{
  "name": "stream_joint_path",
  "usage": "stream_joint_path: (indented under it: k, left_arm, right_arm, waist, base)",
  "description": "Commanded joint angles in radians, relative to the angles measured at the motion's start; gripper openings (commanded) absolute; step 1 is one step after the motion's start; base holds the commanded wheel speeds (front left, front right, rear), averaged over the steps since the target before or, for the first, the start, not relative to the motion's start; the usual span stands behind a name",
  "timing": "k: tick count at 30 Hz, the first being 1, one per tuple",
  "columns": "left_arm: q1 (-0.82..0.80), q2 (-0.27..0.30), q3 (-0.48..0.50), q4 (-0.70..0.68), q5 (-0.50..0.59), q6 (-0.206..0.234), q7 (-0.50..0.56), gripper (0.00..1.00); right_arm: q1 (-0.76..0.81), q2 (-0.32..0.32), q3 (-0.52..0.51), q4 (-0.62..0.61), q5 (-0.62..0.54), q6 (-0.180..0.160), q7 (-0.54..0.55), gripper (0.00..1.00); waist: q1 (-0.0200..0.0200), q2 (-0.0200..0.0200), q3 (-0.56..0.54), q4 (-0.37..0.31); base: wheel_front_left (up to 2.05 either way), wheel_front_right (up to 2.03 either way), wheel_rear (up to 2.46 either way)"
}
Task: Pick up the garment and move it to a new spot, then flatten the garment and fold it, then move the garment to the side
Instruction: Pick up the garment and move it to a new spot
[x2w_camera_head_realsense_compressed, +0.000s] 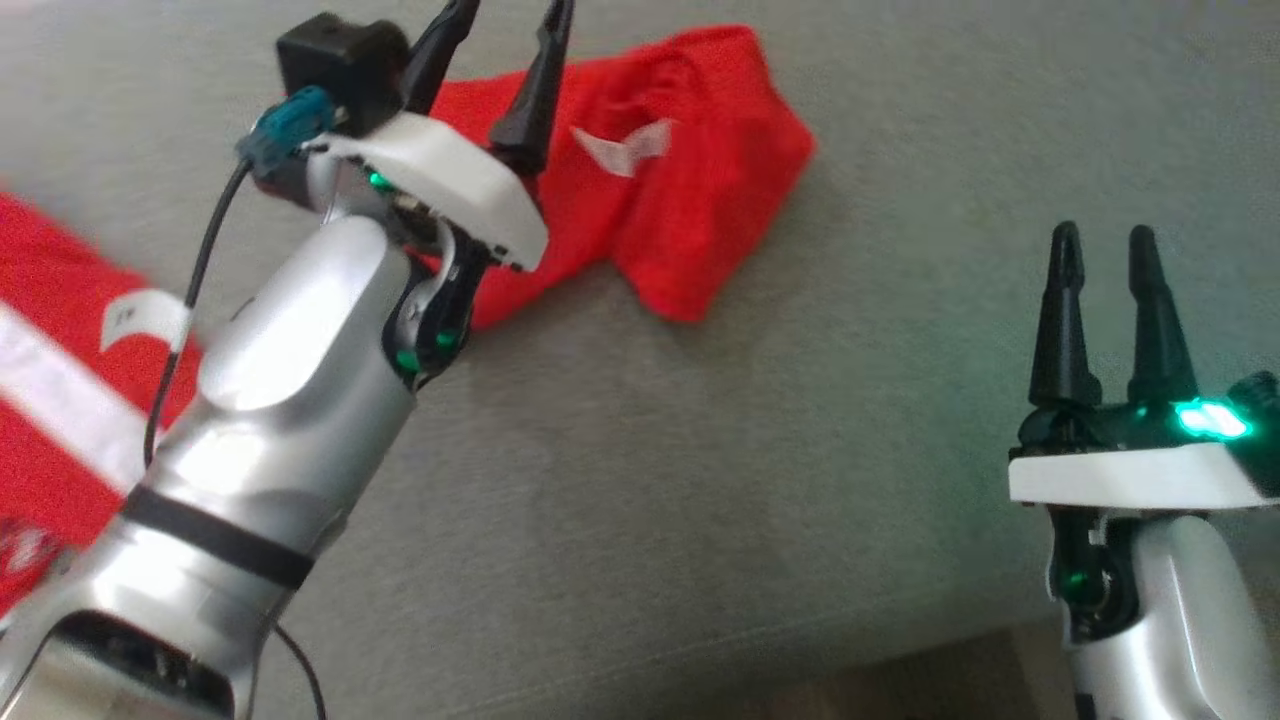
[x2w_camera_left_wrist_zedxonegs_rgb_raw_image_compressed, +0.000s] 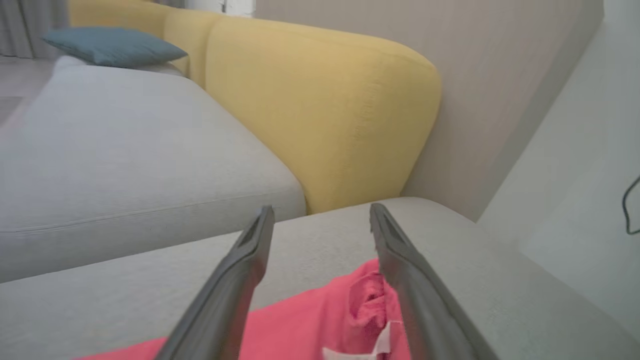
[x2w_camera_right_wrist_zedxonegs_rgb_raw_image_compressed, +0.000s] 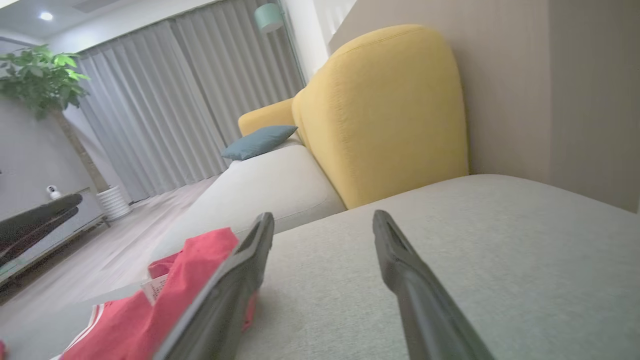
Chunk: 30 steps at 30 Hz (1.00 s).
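while the red garment lies bunched on the grey sofa seat, white label up, the left gripper hangs over its left side, fingers spread wide with nothing between them. the right gripper stands well apart to the right over bare seat, likewise spread and empty. a red cloth with a white stripe shows at the left edge, partly behind the left forearm; whether it joins the garment cannot be told. beyond rise a yellow backrest, a blue cushion, grey curtains and a plant.
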Motion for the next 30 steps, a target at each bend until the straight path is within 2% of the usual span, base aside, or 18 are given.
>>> stream_joint_path:
  k: [1,6,9,14,16,22,30]
  left_arm:
    - [0.010,0.039,0.048,-0.029,0.003,-0.006,-0.010,1.00]
    - [0.123,0.082,0.086,-0.089,0.030,-0.010,-0.013,1.00]
    - [0.218,0.113,0.113,-0.142,0.054,0.009,-0.013,1.00]
    - [0.363,0.145,0.150,-0.233,0.088,0.033,-0.013,1.00]
    - [0.440,0.154,0.156,-0.290,0.110,0.015,-0.013,1.00]
    - [0.634,0.107,0.279,-0.415,0.181,0.020,-0.013,1.00]
    - [0.718,0.034,0.385,-0.451,0.269,-0.058,-0.013,1.00]
  right_arm:
    - [-0.007,-0.006,0.014,-0.018,-0.019,-0.001,-0.006,1.00]
    - [0.022,-0.006,0.001,0.020,-0.063,-0.001,-0.006,1.00]
    - [0.032,-0.006,0.003,0.043,-0.095,-0.001,-0.006,1.00]
    - [0.043,-0.006,0.002,0.074,-0.104,-0.001,-0.006,1.00]
    - [0.053,-0.006,0.010,0.089,-0.105,-0.001,-0.006,1.00]
    - [0.077,-0.006,0.018,0.122,-0.108,-0.001,-0.006,1.00]
    - [0.053,-0.006,0.037,0.144,-0.162,-0.001,-0.003,1.00]
  waist:
    - [-0.0001,0.0000,-0.089,0.119]
    - [-0.0001,0.0000,-0.167,0.236]
    - [-0.0001,0.0000,-0.204,0.287]
    - [-0.0001,0.0000,-0.245,0.329]
    - [-0.0001,0.0000,-0.261,0.340]
    - [-0.0001,0.0000,-0.272,0.355]
    - [-0.0001,0.0000,-0.251,0.366]
  base:
    - [0.00,0.00,0.00]
    - [0.00,0.00,0.00]
    - [0.00,0.00,0.00]
    - [0.00,0.00,0.00]
    - [0.00,0.00,0.00]
    - [0.00,0.00,0.00]
    - [0.00,0.00,0.00]
